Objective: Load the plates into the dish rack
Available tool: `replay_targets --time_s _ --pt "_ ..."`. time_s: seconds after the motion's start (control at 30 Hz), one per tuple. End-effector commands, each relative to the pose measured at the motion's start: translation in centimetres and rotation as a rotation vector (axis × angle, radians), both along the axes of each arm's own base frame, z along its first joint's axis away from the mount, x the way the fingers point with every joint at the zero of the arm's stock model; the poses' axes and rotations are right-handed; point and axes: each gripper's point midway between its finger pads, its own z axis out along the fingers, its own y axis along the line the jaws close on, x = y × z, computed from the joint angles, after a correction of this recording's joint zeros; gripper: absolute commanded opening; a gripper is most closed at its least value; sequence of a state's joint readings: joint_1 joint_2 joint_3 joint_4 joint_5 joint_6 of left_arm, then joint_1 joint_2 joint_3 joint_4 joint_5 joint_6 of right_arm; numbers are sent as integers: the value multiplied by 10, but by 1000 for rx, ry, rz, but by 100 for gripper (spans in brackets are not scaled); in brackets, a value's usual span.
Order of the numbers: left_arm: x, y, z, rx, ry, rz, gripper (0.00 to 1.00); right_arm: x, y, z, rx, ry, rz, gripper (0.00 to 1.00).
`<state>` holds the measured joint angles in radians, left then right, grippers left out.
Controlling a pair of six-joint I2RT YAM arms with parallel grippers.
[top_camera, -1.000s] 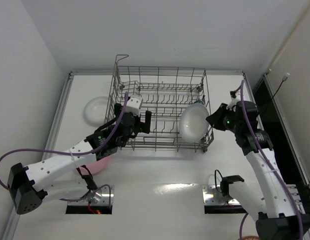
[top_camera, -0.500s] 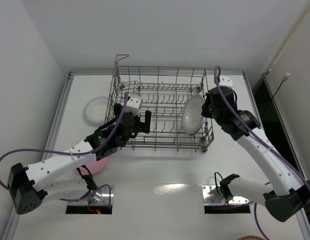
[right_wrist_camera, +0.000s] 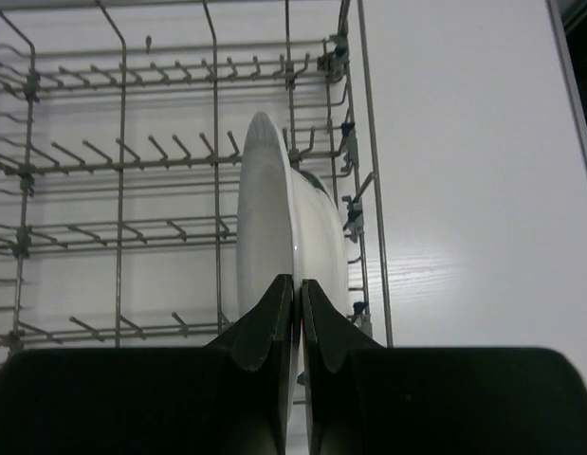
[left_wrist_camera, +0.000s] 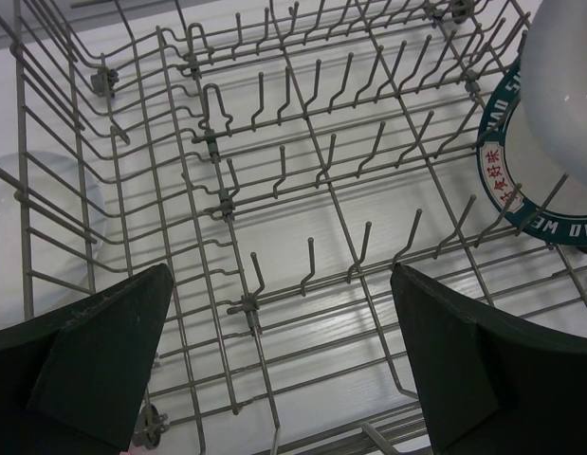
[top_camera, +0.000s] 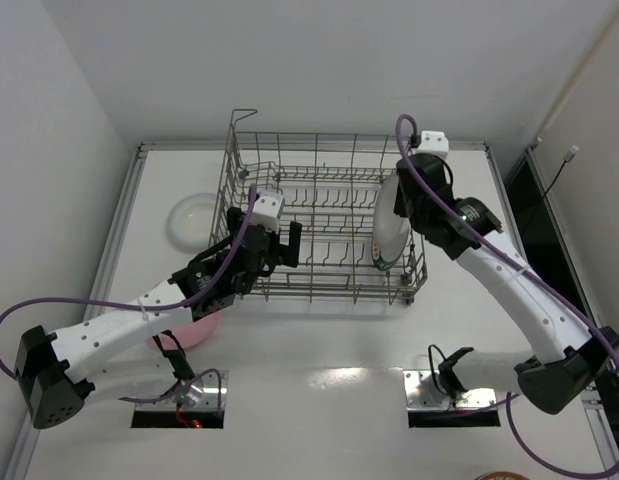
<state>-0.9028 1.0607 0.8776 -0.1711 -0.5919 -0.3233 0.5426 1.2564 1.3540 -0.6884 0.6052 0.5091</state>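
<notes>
The grey wire dish rack (top_camera: 319, 215) stands mid-table. My right gripper (top_camera: 404, 205) is shut on the rim of a plain white plate (top_camera: 391, 232), holding it upright on edge inside the rack's right end. In the right wrist view the gripper (right_wrist_camera: 297, 284) pinches that plate (right_wrist_camera: 274, 209). A teal-rimmed plate (left_wrist_camera: 504, 180) stands in the rack just behind the held white plate (left_wrist_camera: 563, 76). My left gripper (top_camera: 277, 245) is open and empty over the rack's front left; in the left wrist view, the gripper (left_wrist_camera: 279, 294) sits above bare tines. Another white plate (top_camera: 194, 220) lies left of the rack. A pink plate (top_camera: 196, 330) lies under my left arm.
The rack's tall wire walls (right_wrist_camera: 359, 142) close in the held plate on the right. Rows of upright tines (left_wrist_camera: 312, 171) fill the rack floor. Table rails run along the left edge (top_camera: 124, 220) and back. Two dark base mounts sit at the near edge.
My right arm has lifted the white plate a little inside the rack's right end, turning it on edge. The left arm has not moved.
</notes>
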Motion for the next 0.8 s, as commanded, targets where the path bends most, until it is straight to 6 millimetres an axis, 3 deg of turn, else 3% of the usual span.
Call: replay_targets --time_s 0.0,0.2,0.33,0.57,0.77 --pt "-1 -3 9 -32 -24 1 100 13 11 9 -6 -82 16 0" --pt "-1 -3 9 -32 -24 1 100 15 32 -5 -37 -56 87 0" --pt "-1 -1 9 -31 -26 9 100 18 36 -23 -99 -15 69 0" --pt "-1 -1 9 -31 -26 9 100 22 66 -55 -181 61 114 0" --pt "1 2 10 -26 -32 29 100 19 61 -68 -179 99 70 1"
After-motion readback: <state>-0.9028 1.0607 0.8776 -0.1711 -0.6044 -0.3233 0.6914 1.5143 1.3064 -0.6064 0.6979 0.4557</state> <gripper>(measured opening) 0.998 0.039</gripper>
